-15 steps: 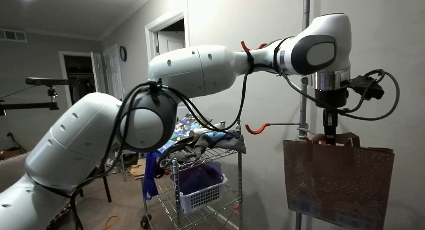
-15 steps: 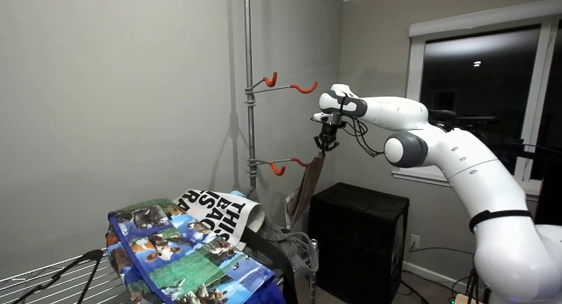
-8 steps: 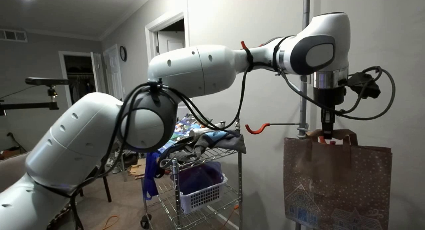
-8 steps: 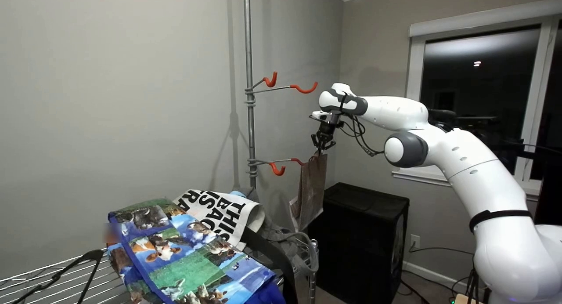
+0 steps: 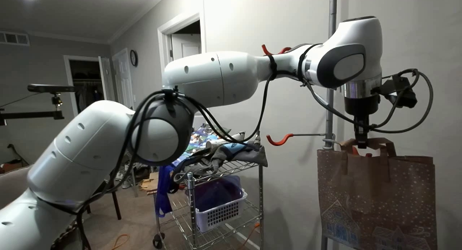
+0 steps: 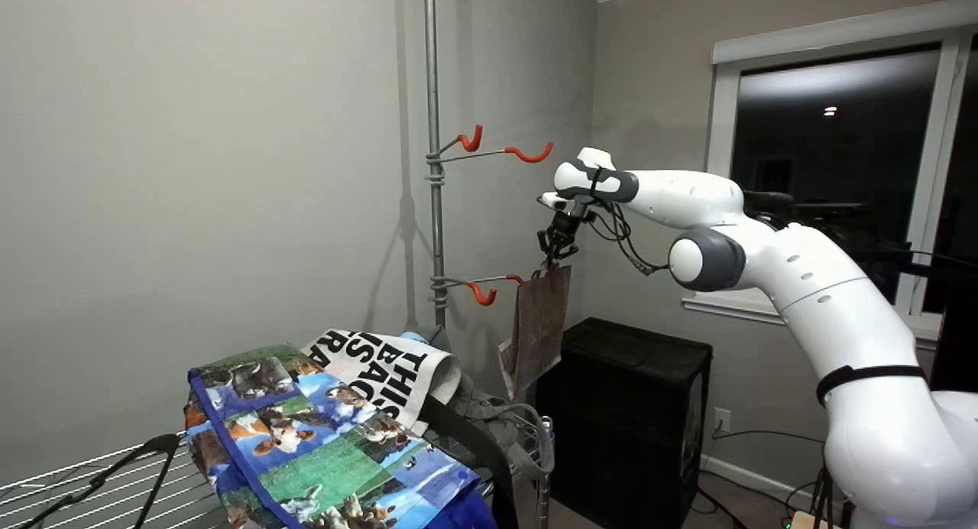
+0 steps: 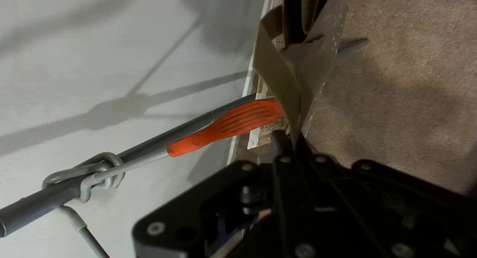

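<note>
The black two-fingered gripper is clamped on the handle of a white-dotted brown paper bag. The bag hangs beneath, near a grey metal pole; an orange-coated hook lies beside the handle, contact unclear.

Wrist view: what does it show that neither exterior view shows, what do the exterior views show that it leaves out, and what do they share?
Only the wrist view: the ribbing on the orange-red hook beside the brown paper bag, and the screw heads on the gripper.

Only the exterior views: the white arm, the cow-print bag, the wall clock and the window.

Shared: the gripper shut on the bag's handle, that hook, and the gray pole.
</note>
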